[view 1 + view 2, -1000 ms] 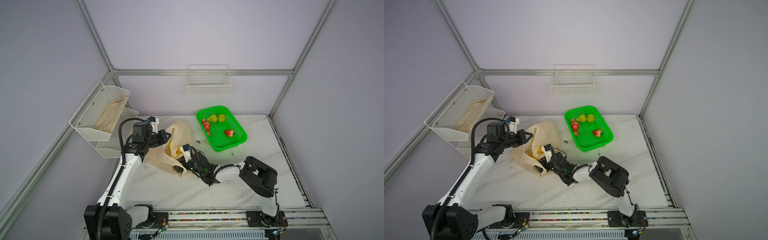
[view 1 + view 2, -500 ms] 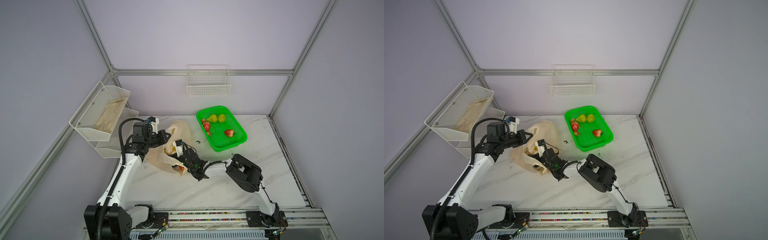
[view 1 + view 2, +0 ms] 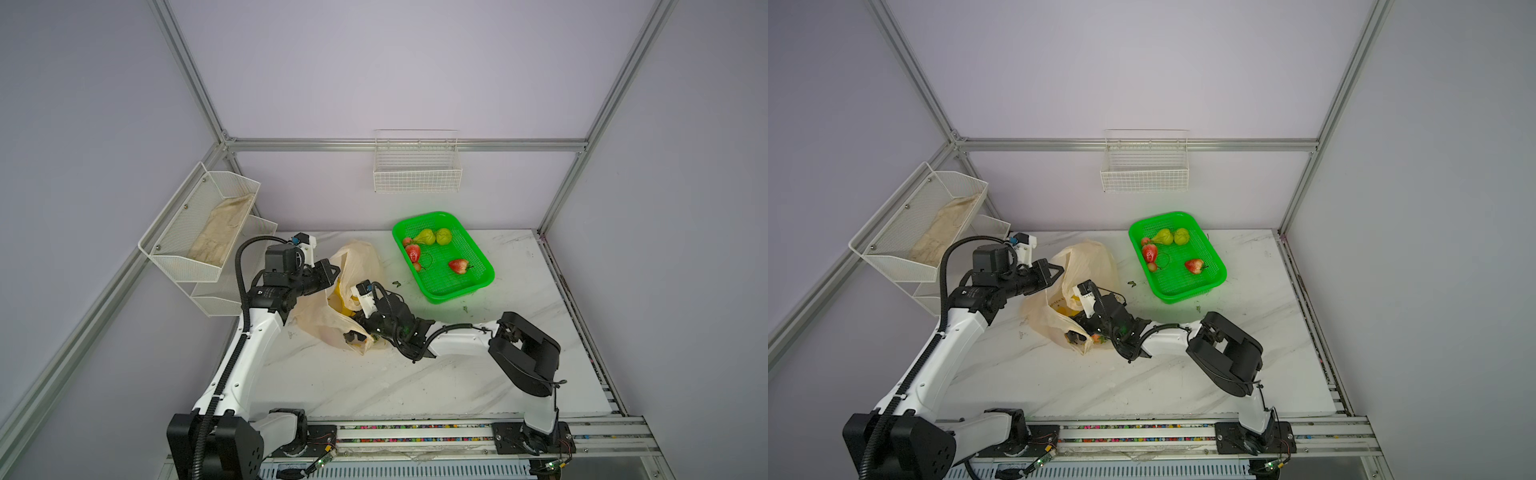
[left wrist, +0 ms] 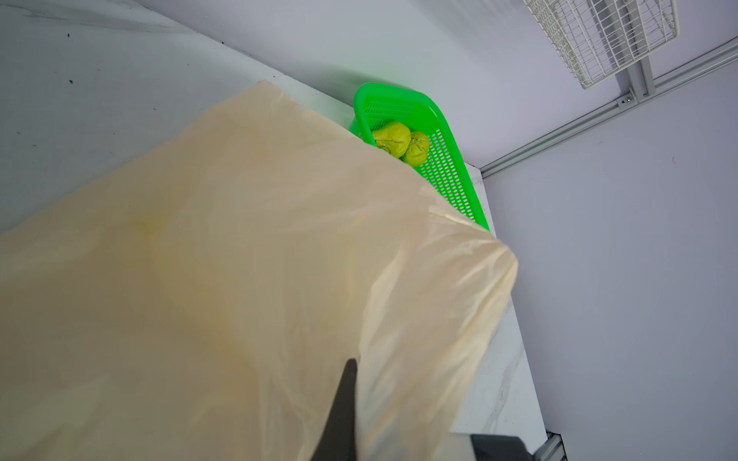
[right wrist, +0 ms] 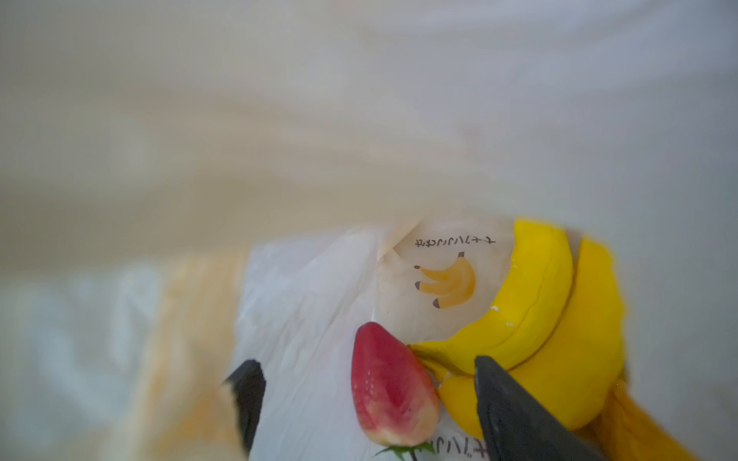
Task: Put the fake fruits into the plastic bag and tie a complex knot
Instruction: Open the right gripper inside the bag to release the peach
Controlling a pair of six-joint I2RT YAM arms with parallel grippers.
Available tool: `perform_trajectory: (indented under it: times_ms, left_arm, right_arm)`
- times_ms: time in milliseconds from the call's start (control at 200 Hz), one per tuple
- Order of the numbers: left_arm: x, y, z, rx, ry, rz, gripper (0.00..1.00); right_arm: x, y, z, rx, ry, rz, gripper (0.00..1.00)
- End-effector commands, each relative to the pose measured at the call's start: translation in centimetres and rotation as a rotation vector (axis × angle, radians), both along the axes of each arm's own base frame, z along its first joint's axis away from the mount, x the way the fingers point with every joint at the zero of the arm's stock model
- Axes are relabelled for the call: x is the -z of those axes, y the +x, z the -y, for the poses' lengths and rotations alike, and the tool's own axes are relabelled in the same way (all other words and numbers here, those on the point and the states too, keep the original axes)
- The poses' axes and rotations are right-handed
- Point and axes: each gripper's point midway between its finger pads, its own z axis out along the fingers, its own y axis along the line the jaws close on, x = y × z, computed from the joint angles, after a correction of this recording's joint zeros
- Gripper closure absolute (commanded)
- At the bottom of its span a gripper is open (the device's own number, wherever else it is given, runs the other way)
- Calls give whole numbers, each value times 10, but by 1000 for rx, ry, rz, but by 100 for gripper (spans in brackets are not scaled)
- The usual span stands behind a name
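My left gripper (image 3: 332, 272) is clenched on the plastic bag (image 3: 320, 322) rim, holding the mouth up on the left. My right gripper (image 5: 363, 365) is inside the bag, fingers (image 5: 511, 407) spread, grasping nothing. The strawberry (image 5: 393, 387) lies on the bag floor between them, long axis in line with them, tip pointing away, against the banana bunch (image 5: 559, 319). It looks clear of both, but blur makes that unsure. The pears (image 3: 426, 237) and strawberries (image 3: 458, 266) sit in the green basket (image 3: 455, 296), far right of the bag. The right arm is nearer, I judge.
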Motion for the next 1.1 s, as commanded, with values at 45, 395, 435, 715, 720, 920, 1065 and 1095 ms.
perform_trajectory:
  times_ms: [45,395,435,715,720,920,1065,1095]
  left_arm:
    - [0,-3,-2,0,24,23,100]
    - [6,1,-7,-17,36,11,100]
    - [6,1,-8,-17,35,9,100]
    - [5,2,-7,-14,31,9,100]
    - [5,2,-7,-14,31,9,100]
    - [4,1,-6,-9,27,11,100]
    - [3,1,-5,-8,23,11,100]
    - [4,1,-5,-5,22,10,100]
  right_arm:
    - [28,-21,35,-69,-187,-37,25]
    - [38,-42,106,-137,-274,-96,44]
    - [41,-41,115,-118,-287,-102,44]
    - [68,-4,149,147,-330,-208,39]
    - [68,-3,149,152,-328,-210,39]
    - [85,10,129,164,-290,-256,38]
    - [101,18,117,158,-275,-278,46]
    - [102,19,113,154,-266,-277,49]
